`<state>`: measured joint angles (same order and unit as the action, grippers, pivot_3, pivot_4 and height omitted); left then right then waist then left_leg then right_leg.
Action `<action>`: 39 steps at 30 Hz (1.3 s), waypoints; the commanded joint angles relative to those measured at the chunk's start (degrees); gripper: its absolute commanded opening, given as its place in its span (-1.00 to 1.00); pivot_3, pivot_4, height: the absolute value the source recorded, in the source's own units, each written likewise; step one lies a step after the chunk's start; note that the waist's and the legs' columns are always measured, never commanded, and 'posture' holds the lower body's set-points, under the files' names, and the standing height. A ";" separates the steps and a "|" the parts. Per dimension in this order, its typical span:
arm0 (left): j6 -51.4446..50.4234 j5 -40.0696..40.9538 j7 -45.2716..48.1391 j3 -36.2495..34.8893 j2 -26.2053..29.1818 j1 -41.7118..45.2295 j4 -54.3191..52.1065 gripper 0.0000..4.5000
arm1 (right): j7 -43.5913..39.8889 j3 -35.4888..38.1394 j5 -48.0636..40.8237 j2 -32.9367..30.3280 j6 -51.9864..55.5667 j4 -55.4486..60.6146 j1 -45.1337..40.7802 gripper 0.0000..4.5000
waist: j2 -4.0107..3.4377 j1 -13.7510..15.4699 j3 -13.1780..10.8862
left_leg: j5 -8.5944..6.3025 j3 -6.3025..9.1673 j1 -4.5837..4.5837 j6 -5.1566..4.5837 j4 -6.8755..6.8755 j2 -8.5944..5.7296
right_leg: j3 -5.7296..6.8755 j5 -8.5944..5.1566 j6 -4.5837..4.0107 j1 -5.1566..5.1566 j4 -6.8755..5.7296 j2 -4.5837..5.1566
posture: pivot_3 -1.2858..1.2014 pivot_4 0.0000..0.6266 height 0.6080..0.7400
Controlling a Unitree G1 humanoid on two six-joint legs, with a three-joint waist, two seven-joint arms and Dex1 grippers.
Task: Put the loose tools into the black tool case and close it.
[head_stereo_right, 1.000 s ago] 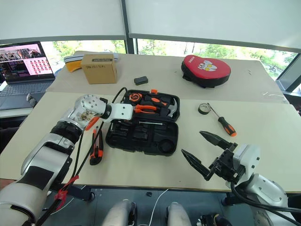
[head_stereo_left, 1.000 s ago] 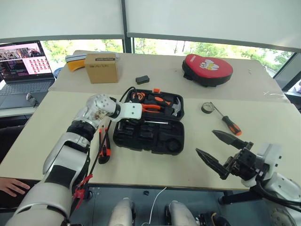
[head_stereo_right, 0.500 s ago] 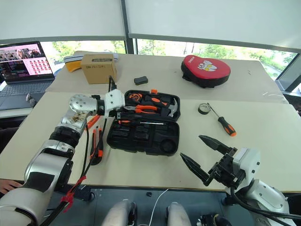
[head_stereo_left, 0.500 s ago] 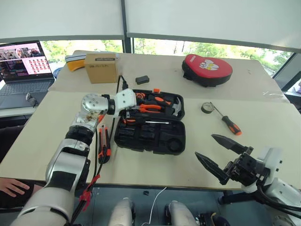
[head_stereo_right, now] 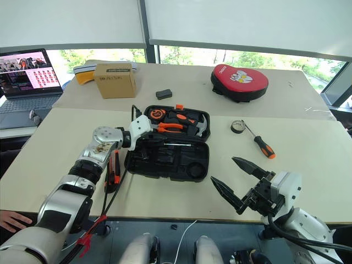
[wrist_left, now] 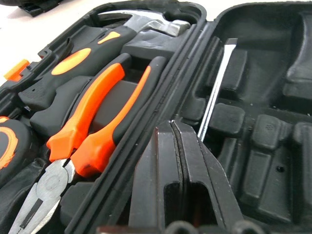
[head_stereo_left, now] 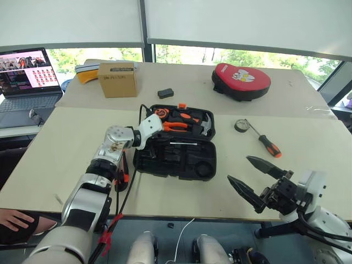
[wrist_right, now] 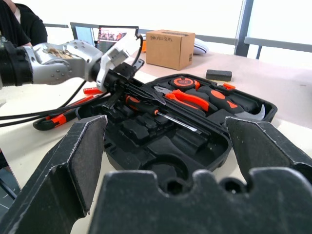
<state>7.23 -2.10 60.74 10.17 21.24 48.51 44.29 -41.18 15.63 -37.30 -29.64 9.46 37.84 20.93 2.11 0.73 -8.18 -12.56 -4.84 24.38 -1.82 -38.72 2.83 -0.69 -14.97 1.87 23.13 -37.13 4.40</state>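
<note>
Black tool case [head_stereo_left: 176, 144] lies open mid-worktop so slots face up; one screwdriver [wrist_right: 161, 113] sits inside. Left gripper [wrist_left: 178, 161], jaws clenched empty, hovers over it; right gripper [head_stereo_left: 257, 179] spread, near right.

bg: 2 beige tables [head_stereo_left: 49, 148] | windows [head_stereo_left: 181, 55] w/ white blinds [head_stereo_left: 242, 25] | daylight, trees outside

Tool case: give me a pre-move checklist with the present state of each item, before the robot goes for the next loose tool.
1. Black tool case lid open: ok.
2. One screwdriver lying in the case: ok.
3. Left gripper shut and empty over the case: ok.
4. Right gripper open, clear of the table: ok.
5. Second screwdriver and tape roll packed: not ok, both on the table.
6. Utility knife packed: not ok, left of the case.
</note>
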 commanded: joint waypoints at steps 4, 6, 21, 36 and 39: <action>-1.68 0.67 -3.19 -1.11 0.37 -0.56 -5.89 -0.97 | -0.22 0.90 -0.60 0.69 -1.44 0.84 0.22 1.00 | 0.00 -0.01 0.00 | 0.00 0.02 0.01 0.00 -0.01 0.00 | 0.00 0.00 0.00 0.00 0.00 0.00 | 0.03 -0.52 1.00; -2.03 1.35 -2.65 -1.28 0.71 -1.00 -7.43 -0.97 | -0.20 0.93 -0.51 0.85 -1.46 0.90 0.30 1.00 | 0.00 -0.02 0.00 | 0.00 0.03 0.01 0.00 0.00 0.00 | 0.00 0.00 0.00 0.01 0.00 0.00 | 0.03 -0.52 1.00; -10.01 21.60 9.24 -15.60 11.70 -14.67 -26.27 -0.48 | -0.35 15.75 4.89 4.43 -11.31 -6.34 10.37 1.00 | -0.09 -0.21 0.05 | -0.01 0.17 -0.10 0.00 0.13 0.08 | -0.06 0.00 -0.01 0.01 0.01 0.00 | 0.03 -0.52 1.00; -23.89 41.47 18.33 -23.39 19.07 -33.96 -46.54 0.99 | 0.84 22.09 8.32 7.80 -20.54 -23.25 13.15 1.00 | -0.59 -0.31 0.28 | -0.01 0.07 -0.57 0.06 0.33 0.21 | -0.32 -0.09 -0.16 -0.19 0.03 0.15 | 0.03 -0.52 1.00; -25.08 42.82 17.45 -22.54 17.97 -34.11 -49.52 0.99 | 3.91 20.68 8.47 2.45 -12.96 -23.23 6.92 1.00 | -0.61 -0.94 0.28 | -0.01 0.01 -0.73 0.06 0.38 0.21 | -0.42 -0.14 -0.26 -0.29 0.03 0.15 | 0.03 -0.52 1.00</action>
<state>-17.28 38.78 78.94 -12.31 39.63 14.30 -2.39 -39.39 36.26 -28.14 -24.56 -7.34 12.43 30.13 1.49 -0.21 -7.89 -12.57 -4.84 23.60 -1.76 -38.32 3.02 -1.13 -15.08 1.65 22.81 -37.10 4.53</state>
